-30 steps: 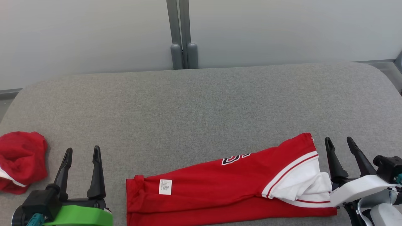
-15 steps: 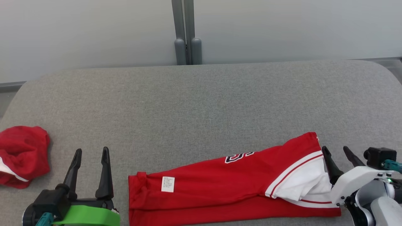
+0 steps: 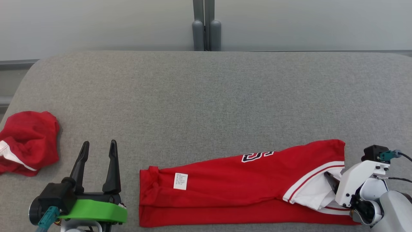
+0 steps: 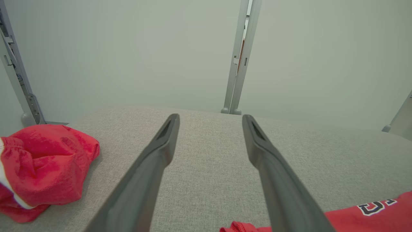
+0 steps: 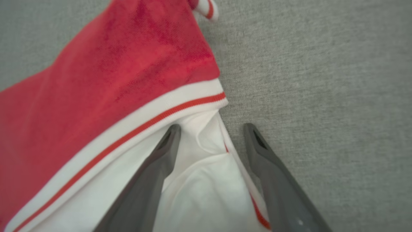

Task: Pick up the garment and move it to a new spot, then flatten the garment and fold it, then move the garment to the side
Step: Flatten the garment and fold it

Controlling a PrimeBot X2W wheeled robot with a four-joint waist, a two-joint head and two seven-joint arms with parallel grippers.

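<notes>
The garment (image 3: 225, 190) is red with white trim and a black-and-white print. It lies as a long folded strip along the near edge of the grey table (image 3: 206, 96). My right gripper (image 3: 333, 182) tips down onto its white right end. In the right wrist view the right gripper (image 5: 212, 126) stands open, its fingers straddling the white fabric and hem of the garment (image 5: 112, 90). My left gripper (image 3: 99, 142) is open and holds nothing, just left of the garment's left end. In the left wrist view the left gripper (image 4: 210, 116) points across bare table, with the garment (image 4: 370, 212) at the lower right.
A second red cloth (image 3: 27, 141) lies crumpled at the table's left edge, also seen as the crumpled cloth (image 4: 42, 161) in the left wrist view. A grey post (image 3: 206, 29) stands behind the table against a pale wall.
The head camera has shifted, so the whole picture moved. My right gripper has tipped forward and down from beside the garment onto its white end. The left gripper stays open.
</notes>
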